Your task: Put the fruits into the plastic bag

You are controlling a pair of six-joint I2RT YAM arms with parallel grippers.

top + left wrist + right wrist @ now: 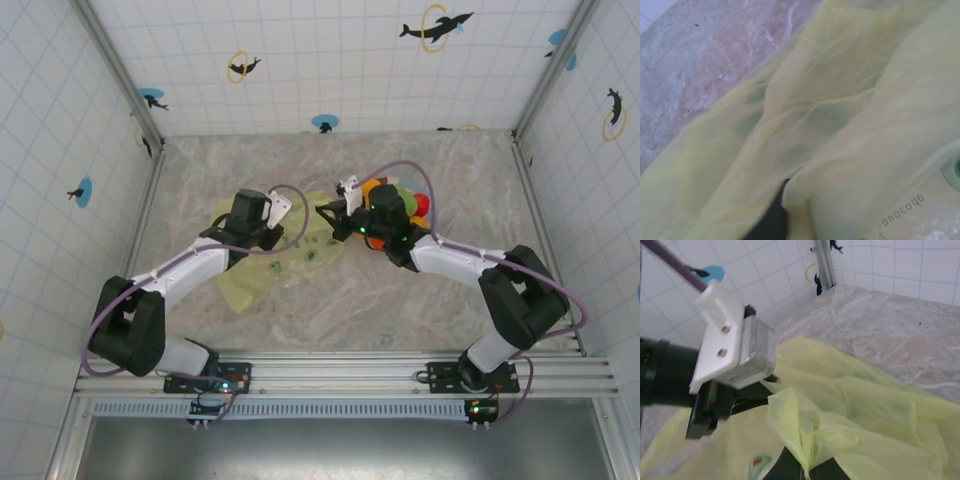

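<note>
The yellow-green plastic bag lies crumpled on the marble table between the two arms. My left gripper is shut on its upper left edge; in the left wrist view the film drapes over one dark finger. My right gripper is shut on a bunched fold of the bag's edge, pinched between its dark fingers. The right wrist view has the left gripper close by, biting the same rim. The fruits, orange, green and red, sit in a cluster just behind the right wrist, partly hidden by it.
Tiled walls with metal posts close in the table on three sides. Bare marble lies between the bag and the arm bases. A purple cable loops over each arm.
</note>
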